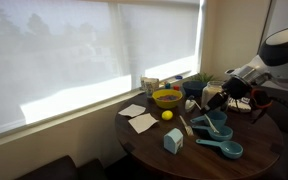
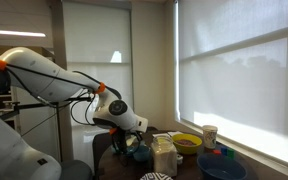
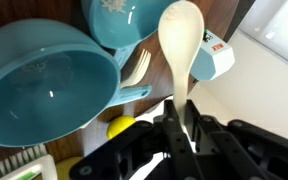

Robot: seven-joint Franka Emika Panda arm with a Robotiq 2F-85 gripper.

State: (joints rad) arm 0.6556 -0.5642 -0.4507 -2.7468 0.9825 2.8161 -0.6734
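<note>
The only lettering in sight is on a small white and light-blue carton [image 3: 212, 60]. It carries a red patch with dark marks near its top edge, too small and blurred to read. Nothing else shows a brand or label.

The hand [image 3: 181, 108] is closed tight on the handle of a spoon [image 3: 179, 38], with its dark fingers pressed against either side of the narrow stem. The spoon is pale cream, smooth and plain, with a rounded oval bowl and a handle that tapers down into the grip. In the wrist view it stands straight out from the hand, bowl end farthest away, above the bench [image 1: 144, 148] and clear of the things below it.

Under and beside the spoon lie two teal measuring cups. The large measuring cup [image 3: 46, 92] is open side up and the small measuring cup [image 3: 119, 18] sits just past it. A pale fork [image 3: 136, 66] lies between them and the spoon, and the carton sits on the spoon's other side. A lemon [image 3: 119, 127] shows close to the hand.

In an exterior view the round dark bench also holds a yellow bowl [image 1: 167, 98] near the window and two white napkins [image 1: 139, 118] beside it.
</note>
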